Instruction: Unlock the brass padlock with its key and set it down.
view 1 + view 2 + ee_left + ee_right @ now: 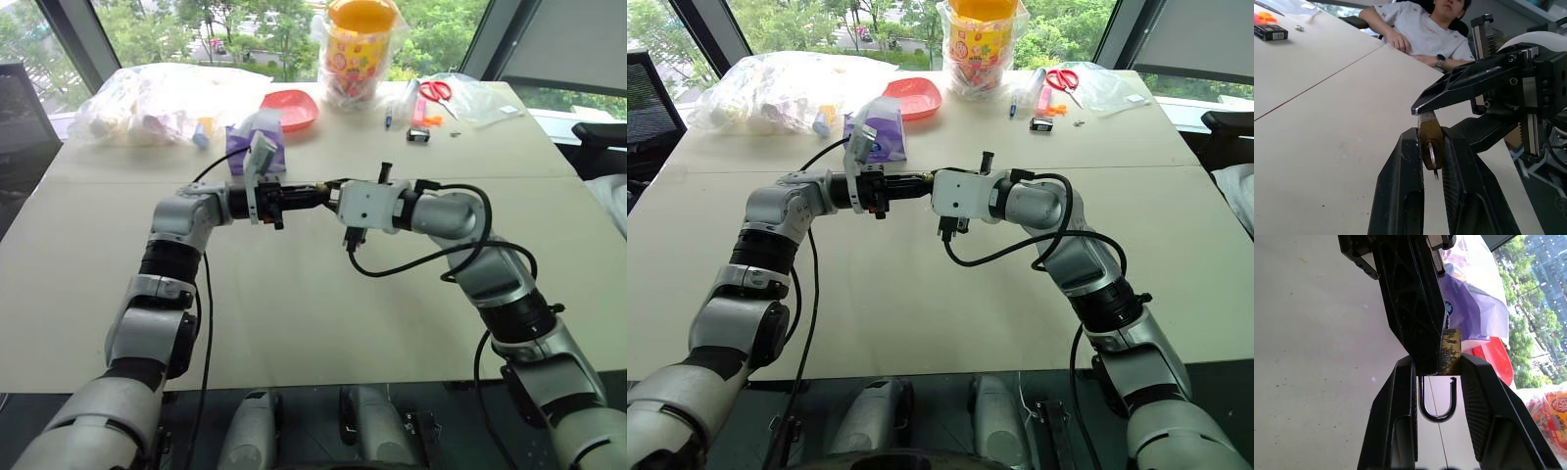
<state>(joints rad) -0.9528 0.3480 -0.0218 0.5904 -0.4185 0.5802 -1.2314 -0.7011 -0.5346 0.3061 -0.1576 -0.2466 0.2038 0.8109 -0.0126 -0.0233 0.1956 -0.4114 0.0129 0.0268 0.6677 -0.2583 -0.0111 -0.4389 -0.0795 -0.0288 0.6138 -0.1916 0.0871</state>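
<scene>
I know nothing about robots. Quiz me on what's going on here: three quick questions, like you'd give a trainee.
1. True or false: the brass padlock lies flat on the table.
2. What sticks out of the padlock's keyhole? A) the key B) a screwdriver C) a string
3. Fill in: the padlock's body is clamped between the fingers of the ___ gripper.
Key: 1 false, it is held up above the table. 2 A. 3 left: the left gripper grips it.

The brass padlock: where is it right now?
The brass padlock is held above the table, clamped in the left hand, where both hands meet mid-scene; its shackle hangs between the right hand's fingers.
</scene>
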